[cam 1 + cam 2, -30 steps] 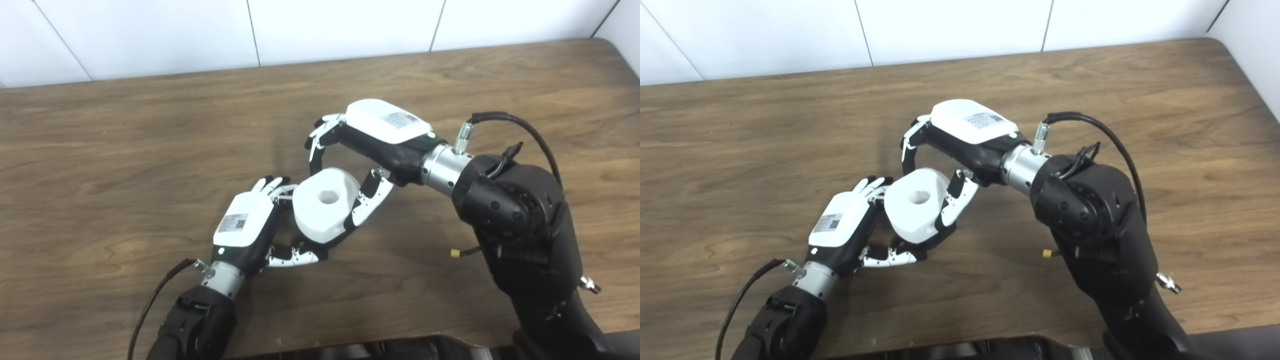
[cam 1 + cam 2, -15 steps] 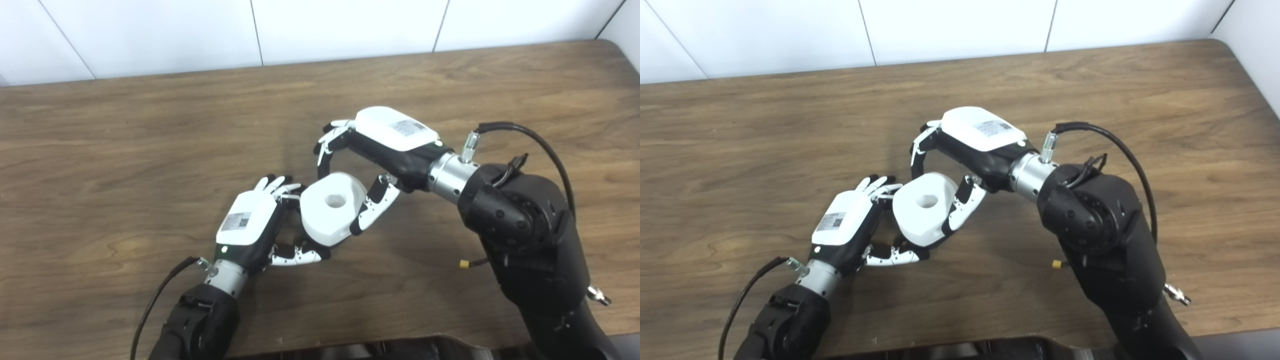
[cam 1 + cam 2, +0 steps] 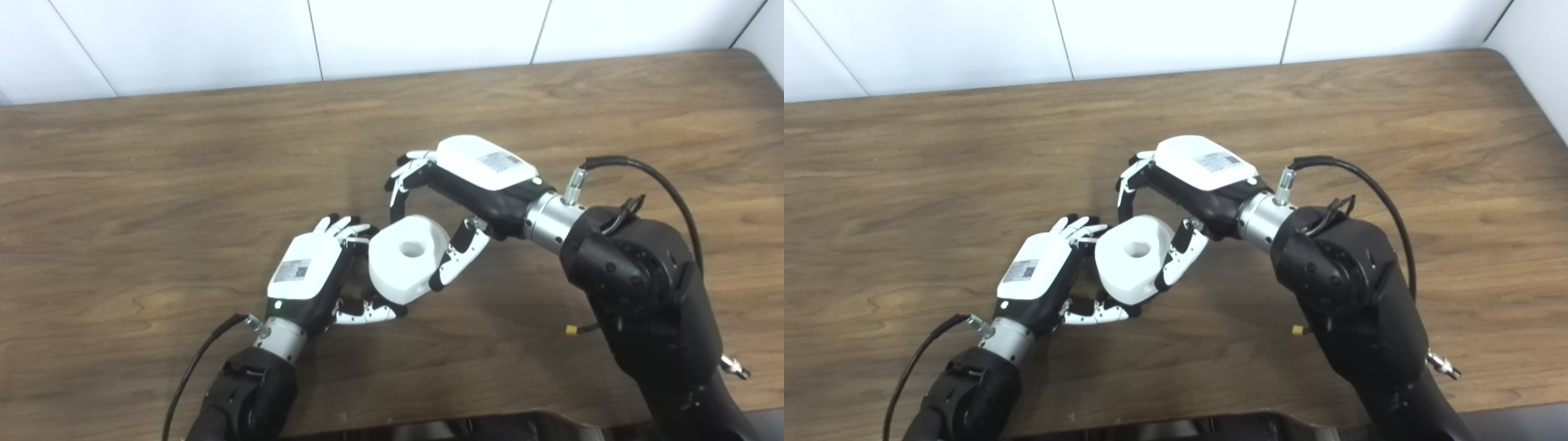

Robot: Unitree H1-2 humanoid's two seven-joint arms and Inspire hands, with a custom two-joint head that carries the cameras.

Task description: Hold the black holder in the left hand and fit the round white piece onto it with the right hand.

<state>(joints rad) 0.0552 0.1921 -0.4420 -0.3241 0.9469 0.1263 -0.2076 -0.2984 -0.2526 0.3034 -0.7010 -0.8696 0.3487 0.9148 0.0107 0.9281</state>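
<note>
The round white piece (image 3: 404, 260), a thick disc with a hole in its middle, sits tilted between my two hands above the wooden table (image 3: 153, 184). My right hand (image 3: 471, 184) arches over it from the right, with fingers on its far rim and the thumb (image 3: 456, 260) along its right side. My left hand (image 3: 306, 275) is partly open against the disc's left side, its thumb (image 3: 367, 313) curled under it. The black holder is almost wholly hidden behind the disc and my left fingers.
A white wall (image 3: 429, 30) runs along the table's far edge, and the table's right corner (image 3: 750, 58) is rounded. A black cable (image 3: 649, 174) loops off my right wrist, and a small yellow plug (image 3: 571, 330) hangs below the forearm.
The camera has shifted a little. My right hand has sunk slightly closer over the white piece, which has settled a bit lower against my left hand.
</note>
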